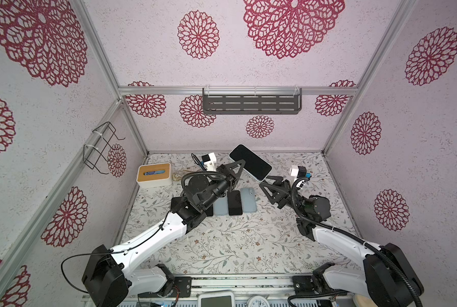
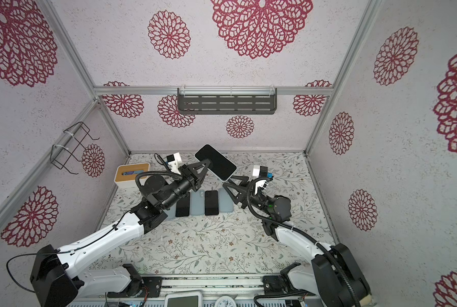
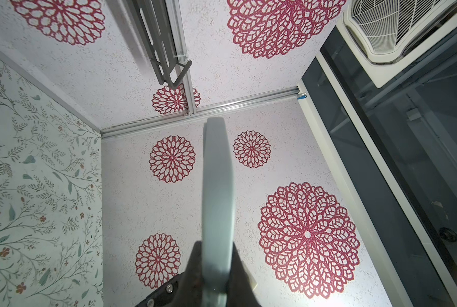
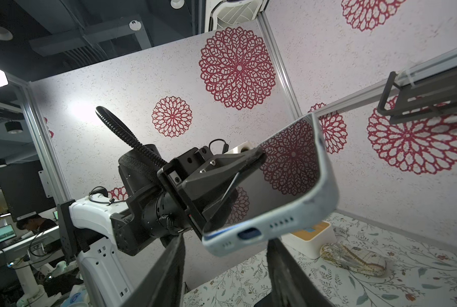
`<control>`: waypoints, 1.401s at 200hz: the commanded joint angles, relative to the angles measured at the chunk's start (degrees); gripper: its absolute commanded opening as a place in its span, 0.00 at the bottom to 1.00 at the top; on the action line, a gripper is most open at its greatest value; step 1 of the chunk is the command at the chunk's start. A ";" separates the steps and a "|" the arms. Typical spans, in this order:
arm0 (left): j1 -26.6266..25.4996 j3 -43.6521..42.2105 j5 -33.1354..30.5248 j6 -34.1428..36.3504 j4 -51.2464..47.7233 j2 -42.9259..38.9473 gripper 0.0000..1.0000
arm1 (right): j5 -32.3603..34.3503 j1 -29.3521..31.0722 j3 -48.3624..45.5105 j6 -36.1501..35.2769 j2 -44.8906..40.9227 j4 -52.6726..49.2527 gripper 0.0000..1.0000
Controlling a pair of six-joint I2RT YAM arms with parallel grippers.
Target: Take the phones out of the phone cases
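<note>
The phone (image 1: 250, 162) (image 2: 215, 162), with its dark screen up, is held tilted in the air above the back of the table, still inside its light blue phone case (image 1: 265, 177) (image 4: 324, 191). My left gripper (image 1: 242, 162) (image 2: 207, 161) is shut on the long side of the cased phone; in the left wrist view the case edge (image 3: 218, 186) runs up from between the jaws of the left gripper (image 3: 216, 268). My right gripper (image 1: 265, 181) (image 2: 228, 181) (image 4: 224, 247) is open just below the phone's port end. Its fingers (image 4: 174, 255) stand apart and clamp nothing.
A row of phones and blue cases (image 1: 234, 203) lies flat on the floral table under the arms. A white and wood tissue box (image 1: 154, 174) and a clear pouch (image 4: 352, 259) sit at the back left. A grey shelf (image 1: 251, 103) hangs on the back wall and a wire rack (image 1: 102, 146) on the left wall.
</note>
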 commanded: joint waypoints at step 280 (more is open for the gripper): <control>-0.59 0.93 1.62 -1.15 5.00 -0.13 0.00 | -1.01 -0.46 4.07 6.40 6.48 10.93 0.10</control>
